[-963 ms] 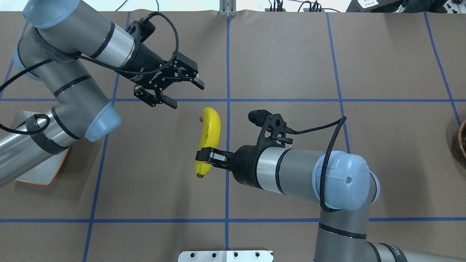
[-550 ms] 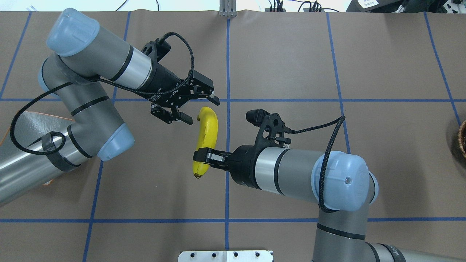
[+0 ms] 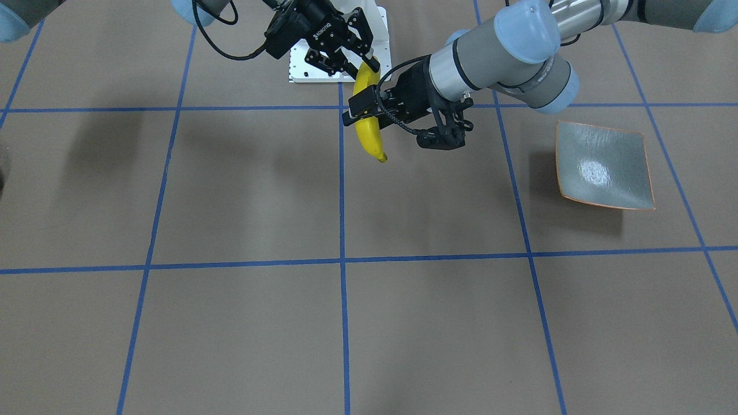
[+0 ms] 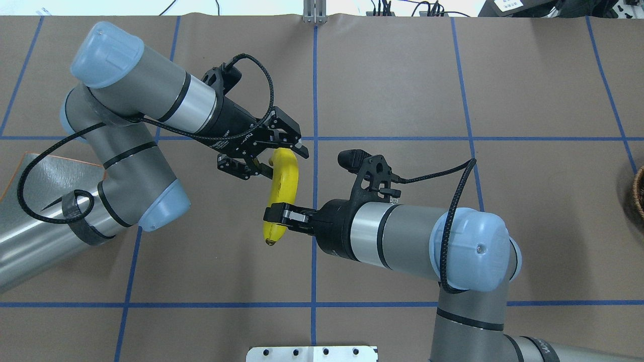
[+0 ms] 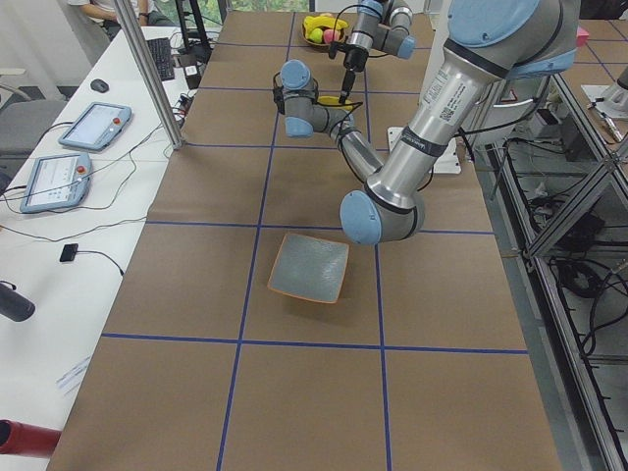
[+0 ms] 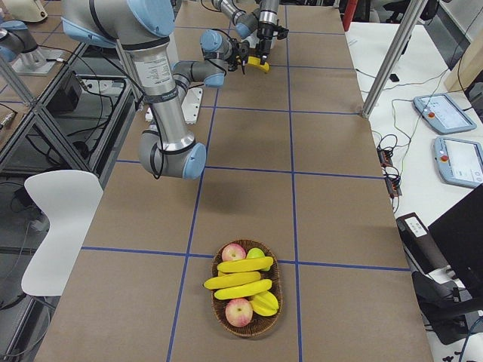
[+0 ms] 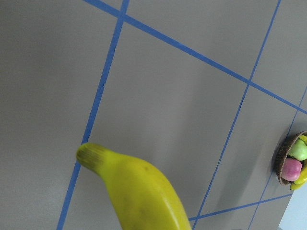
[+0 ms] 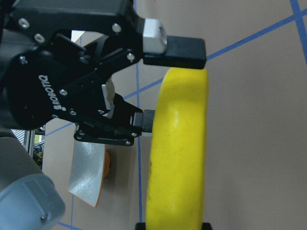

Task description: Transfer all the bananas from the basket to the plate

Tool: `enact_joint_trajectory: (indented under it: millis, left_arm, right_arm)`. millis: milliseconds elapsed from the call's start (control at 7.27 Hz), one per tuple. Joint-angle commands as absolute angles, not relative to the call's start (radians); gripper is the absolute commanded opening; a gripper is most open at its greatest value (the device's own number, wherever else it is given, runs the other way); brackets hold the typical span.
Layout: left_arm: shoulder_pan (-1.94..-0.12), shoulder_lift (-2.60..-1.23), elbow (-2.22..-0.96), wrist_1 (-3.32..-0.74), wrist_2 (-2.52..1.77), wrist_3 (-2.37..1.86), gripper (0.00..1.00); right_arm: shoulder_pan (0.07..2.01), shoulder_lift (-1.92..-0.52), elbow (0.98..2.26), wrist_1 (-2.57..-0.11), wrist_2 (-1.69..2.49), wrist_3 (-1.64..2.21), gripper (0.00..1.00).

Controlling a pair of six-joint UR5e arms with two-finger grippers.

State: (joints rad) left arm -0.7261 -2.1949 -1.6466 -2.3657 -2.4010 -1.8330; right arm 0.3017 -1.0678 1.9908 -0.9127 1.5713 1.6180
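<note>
right tool (image 4: 278, 213): we see it clamped on banana (image 4: 284, 176), low end, lifted off surface (image 4: 402, 75);
left tool (image 4: 283, 161): spread wide; fingers (image 8: 175, 45) straddling banana's other end

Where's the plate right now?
The plate lies on the robot's left side, at the overhead view's left edge under the left arm, apart from the banana.

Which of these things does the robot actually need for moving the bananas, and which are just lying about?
Job: held banana, right gripper gripping it, left gripper around its other end, basket, bananas left in it, plate.
Lying about: apples in the basket, white chair, two tablets off to the side.
</note>
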Motion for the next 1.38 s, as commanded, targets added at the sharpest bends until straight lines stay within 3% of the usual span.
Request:
enact_joint_trajectory:
  millis: [0, 138, 275, 688, 1238]
  left_arm:
    - [-0.724, -2.194, -1.648, -2.362, -2.401, -1.847, 0.0]
    - [-0.726, -2.192, -1.647, -2.362, -2.402, -1.851, 0.0]
    - [-0.726, -2.192, -1.646, -2.359, -2.402, -1.853, 0.0]
    - [-0.732, -2.171, -1.646, -2.355, -2.411, -1.85, 0.0]
    - [-0.889, -1.949, -1.689, -2.358, -2.502, -1.612, 0.0]
  right_arm:
    - [0.302, -1.069, 1.991, -0.913, 1.566, 1.615, 0.0]
    - [0.302, -1.069, 1.991, -0.913, 1.565, 1.614, 0.27]
    - [0.302, -1.078, 1.994, -0.913, 1.528, 1.612, 0.99]
    - [0.314, -1.144, 2.029, -0.905, 1.525, 1.565, 1.0]
    - [0.385, -1.313, 2.095, -0.902, 1.566, 1.565, 1.0]
